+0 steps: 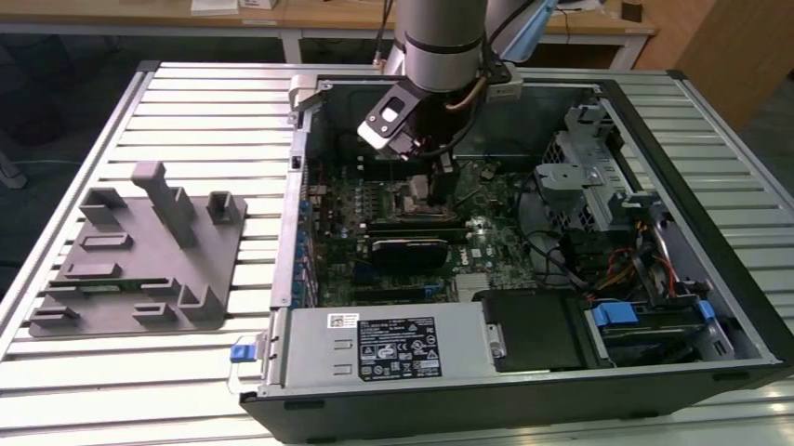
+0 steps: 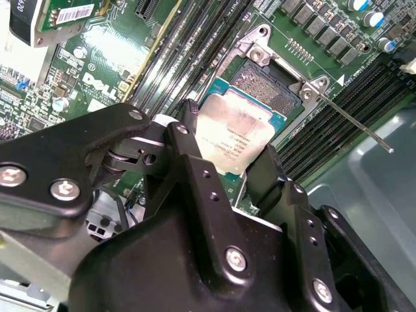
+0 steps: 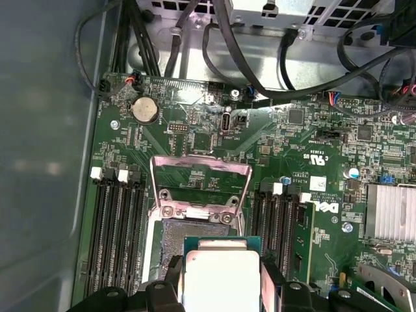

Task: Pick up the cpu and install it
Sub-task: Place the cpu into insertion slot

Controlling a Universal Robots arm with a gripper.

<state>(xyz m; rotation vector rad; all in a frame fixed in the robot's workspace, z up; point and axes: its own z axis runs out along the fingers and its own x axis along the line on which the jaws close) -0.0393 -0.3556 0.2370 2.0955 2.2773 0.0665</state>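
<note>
The cpu (image 2: pixel 237 133), a small square chip with a shiny silver top and a thin pale rim, sits between my black fingers (image 2: pixel 188 127). My gripper (image 2: pixel 229 151) is shut on its two opposite edges. The chip hangs just over the open socket (image 2: pixel 266 83) on the green motherboard, partly covering it. In the first wrist view the cpu (image 3: pixel 221 276) is held by the gripper (image 3: pixel 222 281) in front of the socket (image 3: pixel 188 231), whose metal load plate (image 3: pixel 201 170) stands raised. In the exterior view the gripper (image 1: pixel 429 184) reaches down into the open computer case (image 1: pixel 694 279).
Black memory slots (image 3: pixel 116 221) flank the socket on both sides. A thin metal lever (image 2: pixel 354 123) sticks out beside it. Cables (image 3: pixel 260 71) run along the board's edge. A grey tray (image 1: pixel 137 260) with raised blocks lies on the slatted table at the exterior view's left.
</note>
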